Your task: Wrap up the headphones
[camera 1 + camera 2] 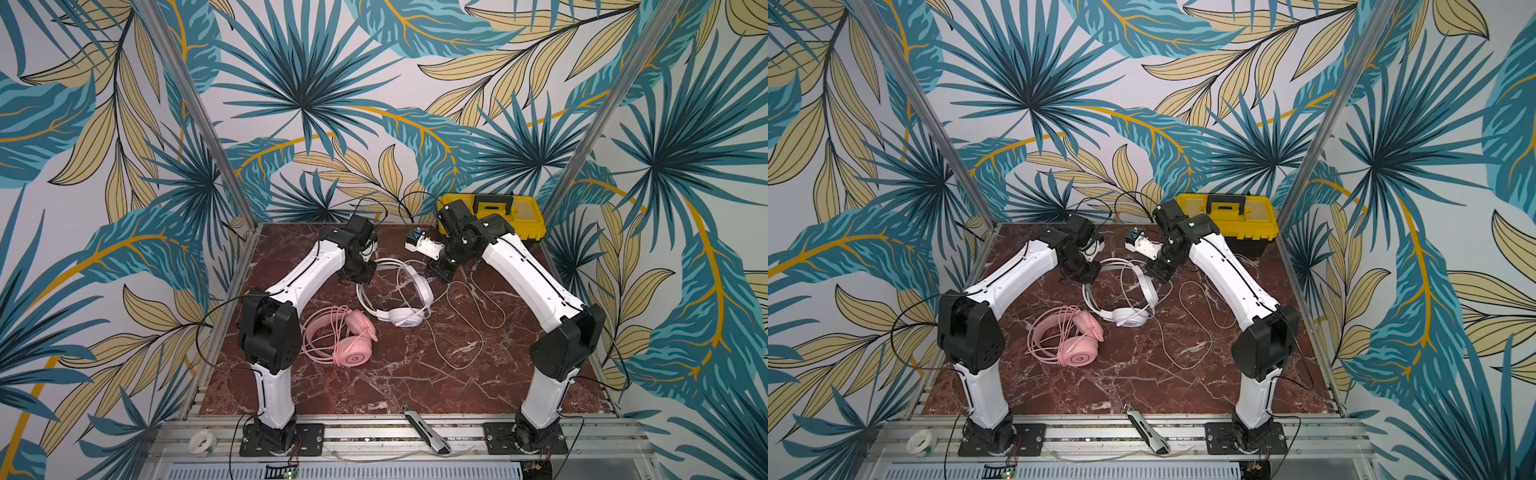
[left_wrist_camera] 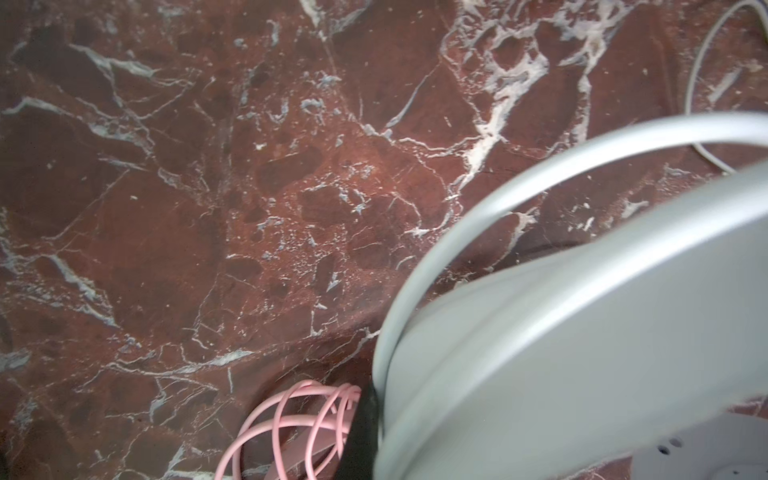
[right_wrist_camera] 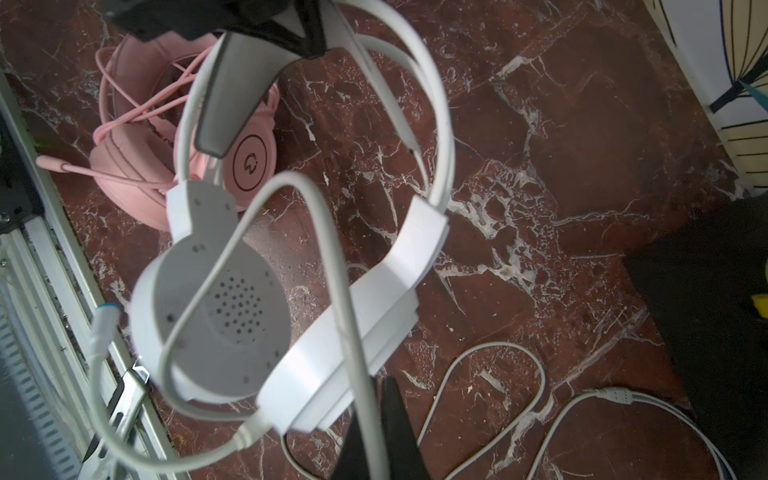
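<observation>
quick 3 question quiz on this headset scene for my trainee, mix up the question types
1. What does the left hand grip?
2. Which hand pinches the white cable? A left hand, B right hand.
3. True or false: the pink headset has its cable wound round it.

Key: 1 the white headset, by its headband; 2 B; 3 true.
</observation>
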`<move>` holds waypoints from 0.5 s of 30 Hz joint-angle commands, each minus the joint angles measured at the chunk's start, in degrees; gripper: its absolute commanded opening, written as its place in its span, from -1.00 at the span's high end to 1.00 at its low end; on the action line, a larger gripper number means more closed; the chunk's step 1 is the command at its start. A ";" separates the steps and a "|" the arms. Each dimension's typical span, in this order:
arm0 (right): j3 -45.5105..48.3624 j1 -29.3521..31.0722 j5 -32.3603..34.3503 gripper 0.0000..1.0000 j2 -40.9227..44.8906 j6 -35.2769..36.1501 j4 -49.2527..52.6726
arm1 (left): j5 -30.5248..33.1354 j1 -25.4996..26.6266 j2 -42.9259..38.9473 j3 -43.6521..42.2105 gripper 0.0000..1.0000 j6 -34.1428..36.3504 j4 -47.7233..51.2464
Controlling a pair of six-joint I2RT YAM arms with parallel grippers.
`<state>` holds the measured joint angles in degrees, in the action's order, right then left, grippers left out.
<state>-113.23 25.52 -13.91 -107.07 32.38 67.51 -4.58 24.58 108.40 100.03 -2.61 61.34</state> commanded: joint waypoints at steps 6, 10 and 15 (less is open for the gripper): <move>-2.97 -4.23 -2.32 1.00 -6.16 -5.86 -5.40 | -6.02 1.09 -5.98 -1.05 1.00 3.13 -1.30; -2.71 -4.58 -2.79 1.00 -8.69 -8.85 -7.00 | -7.71 1.02 -6.74 -1.74 1.00 2.92 -2.06; 4.16 -5.10 -3.02 1.00 -7.33 -11.96 -13.44 | -11.41 -0.43 -9.08 -3.40 1.00 1.92 -4.21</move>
<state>-112.53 20.80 -15.75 -115.39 23.73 58.33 -10.59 25.21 103.22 96.95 0.01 60.01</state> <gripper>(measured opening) 0.055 0.071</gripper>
